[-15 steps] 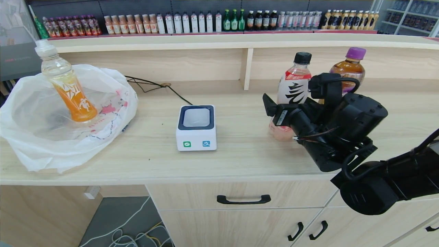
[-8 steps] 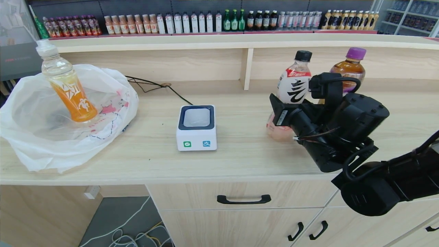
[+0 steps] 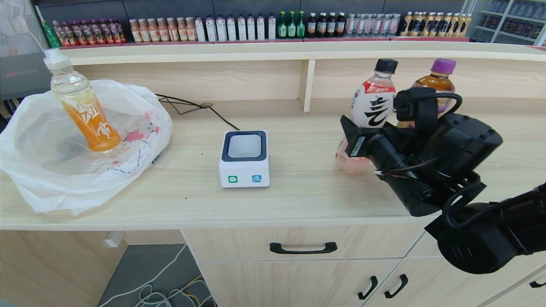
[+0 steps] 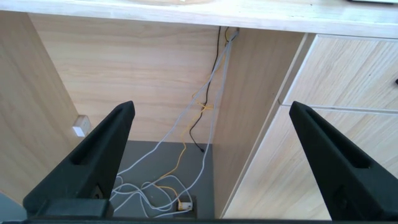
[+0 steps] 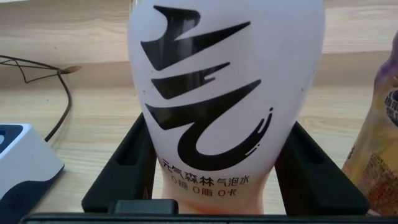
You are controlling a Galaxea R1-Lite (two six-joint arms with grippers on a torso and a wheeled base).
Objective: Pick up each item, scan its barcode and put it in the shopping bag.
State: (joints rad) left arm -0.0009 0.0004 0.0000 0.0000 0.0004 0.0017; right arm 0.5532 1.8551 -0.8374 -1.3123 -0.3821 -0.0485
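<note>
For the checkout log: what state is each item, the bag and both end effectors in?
orange drink bottle: capped, leaning in bag.
shopping bag: open.
pink drink bottle: capped, tilted, gripped.
purple-capped bottle: capped, upright.
right end effector: shut on pink drink bottle.
left end effector: open.

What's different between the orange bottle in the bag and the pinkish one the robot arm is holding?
The orange bottle has a pale cap; the pink bottle a black one. The orange bottle leans inside the shopping bag; the pink bottle sits gripped in the right pincer. The orange bottle's label is orange, the pink bottle's white with black strokes. Both are capped plastic drink bottles.
</note>
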